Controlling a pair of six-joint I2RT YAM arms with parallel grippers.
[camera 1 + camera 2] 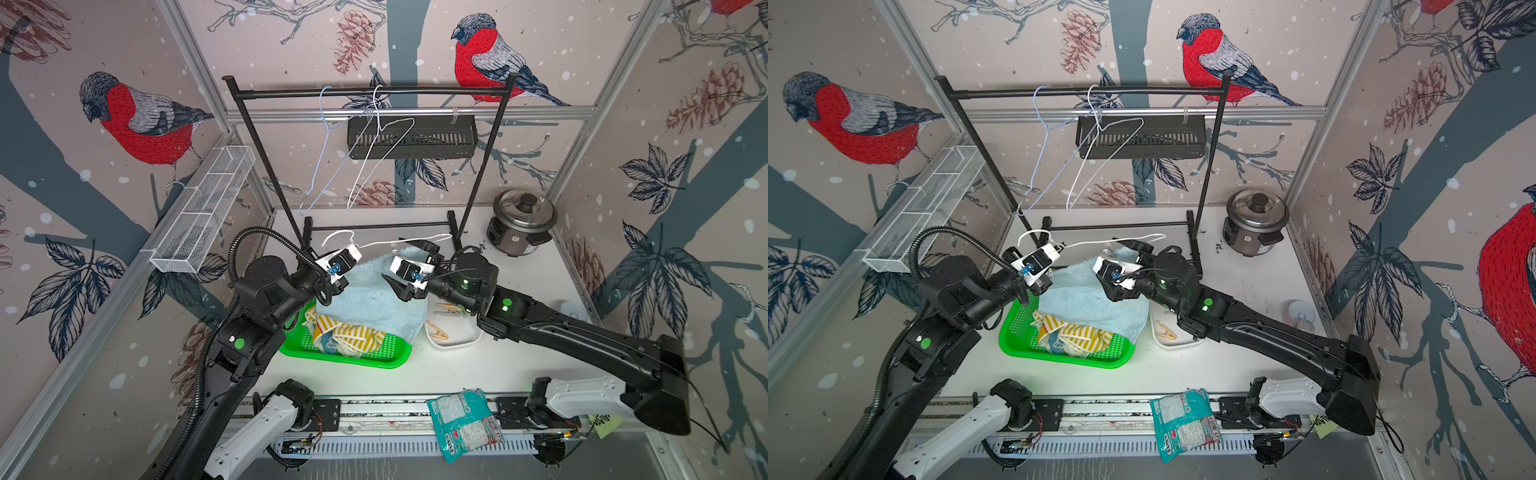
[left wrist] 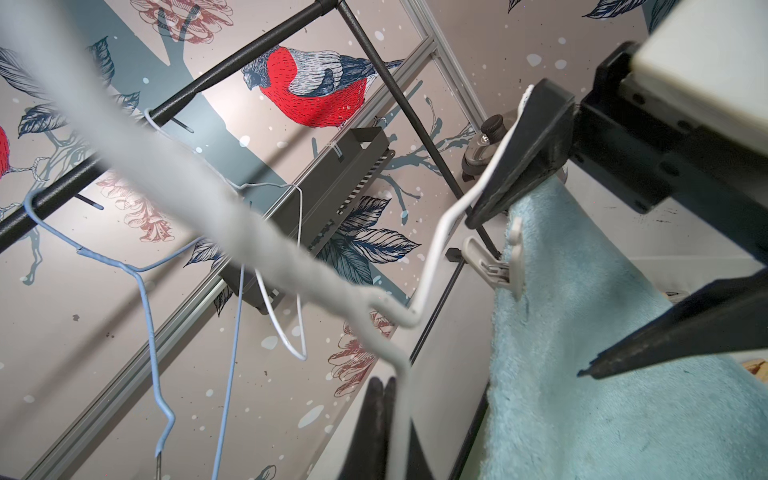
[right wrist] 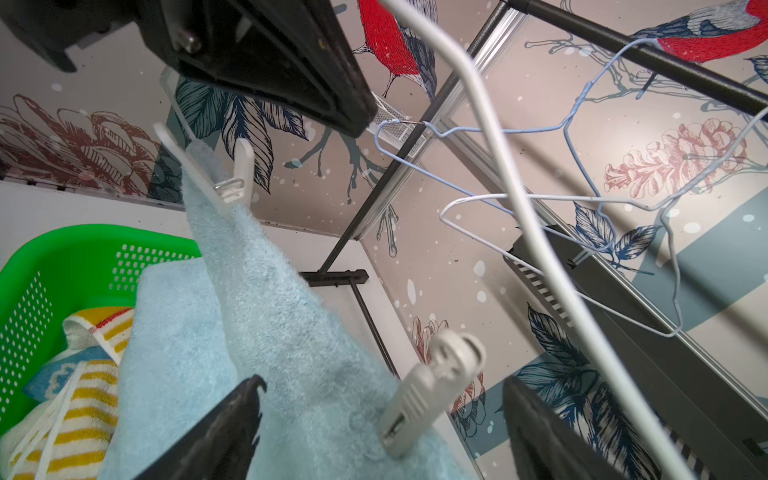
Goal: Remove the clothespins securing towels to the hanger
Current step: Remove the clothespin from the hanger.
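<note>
Under the white hanger (image 3: 492, 137), in front of the black rack (image 1: 374, 92), you have the light-blue towel (image 1: 365, 291) hanging down, its lower end lying over the green basket (image 1: 365, 361). Two pins sit on its upper edge: a grey clothespin (image 3: 424, 399) and, further along, a clear clothespin (image 3: 232, 183). You cannot tell whether either one also bites the wire.

Your left fingers (image 2: 382, 388) are pressed together on the hanger's wire near its neck. Your right fingers (image 3: 224, 428) are spread wide and hold nothing. The grey pin stands in the gap between them, and in the left wrist view one finger lies along the hanger's wire.

In the basket lie the striped towel (image 1: 353, 334) and the teal towel (image 3: 54, 374), partly under the blue one. Just beside the basket, a white tray (image 1: 453, 343) holds wooden clothespins (image 1: 436, 330), partly hidden by the right arm. A rice cooker (image 1: 521, 224) stands at the far right corner of the bench (image 1: 519, 357), and a snack bag (image 1: 463, 422) lies at its front edge.
</note>
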